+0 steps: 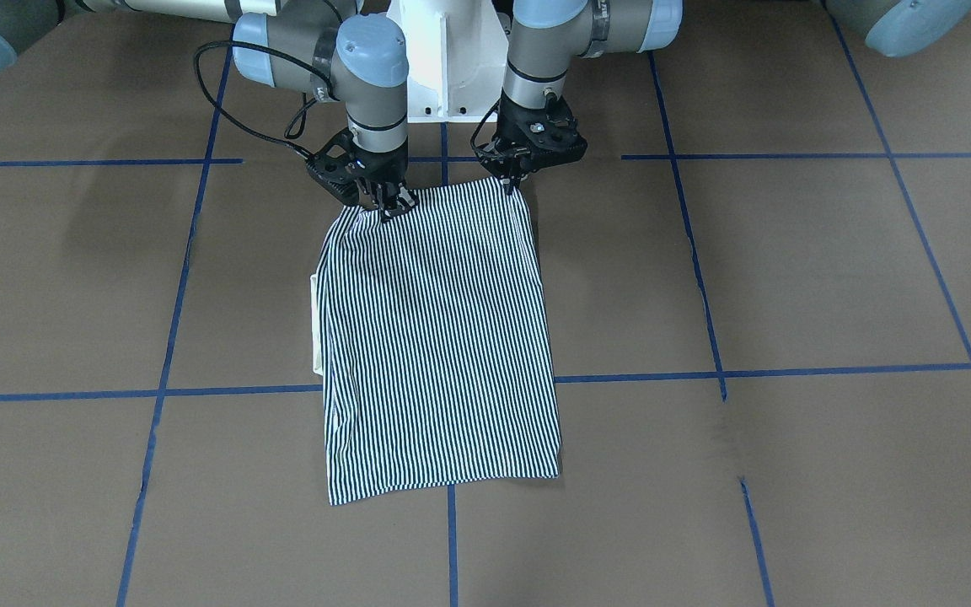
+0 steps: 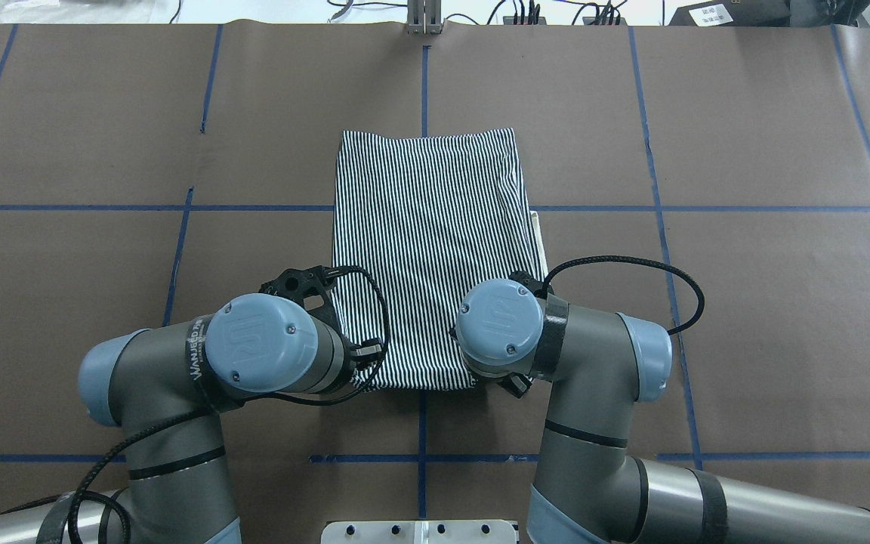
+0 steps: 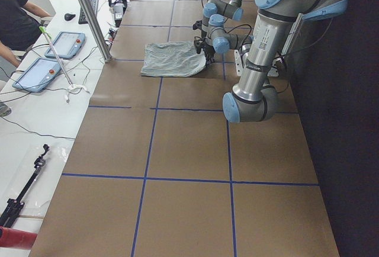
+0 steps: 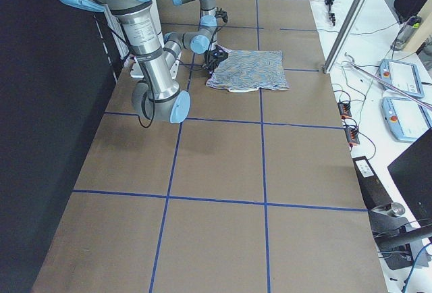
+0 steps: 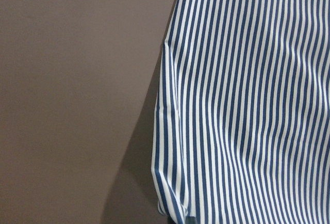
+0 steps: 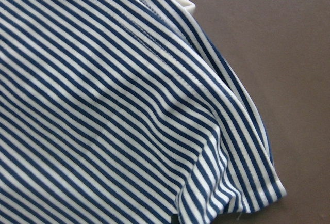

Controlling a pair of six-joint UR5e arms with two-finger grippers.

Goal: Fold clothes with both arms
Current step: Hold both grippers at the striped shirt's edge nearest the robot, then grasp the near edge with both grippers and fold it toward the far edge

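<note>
viewed from behind the robot, the left arm [image 2: 178,363] enters at the left side of the table [image 2: 87,121], a surface covered in brown paper and divided into squares by blue tape lines [image 2: 65,206]. its wrist bends inward over the near left corner of the polo shirt [image 2: 427,249]. seen from across the table, the left pincer [image 1: 511,180] points straight down with its fingertips drawn together on that corner, pinching the fabric. the left wrist camera shows the striped edge raised off the table with a shadow beneath it. the polo shirt occupies the centre of the table between the two arms, folded into a tall rectangle with its stripes running away from the robot. it lies across one crosswise tape line, and its far edge rests flat on the paper. a narrow strip of cream collar [image 2: 535,230] protrudes from under the fold on the robot's right side. the white pedestal base [image 2: 420,531] stands at the near edge, midway between the arms. the right arm [image 2: 593,363] enters at the right side, with its wrist over the near right part of the shirt. the right pincer [image 1: 390,205] points down with its fingers closed on the near edge of the fabric, just inboard of the corner. that corner droops beside the pincer, and the right wrist camera shows it bunched into soft creases.
</note>
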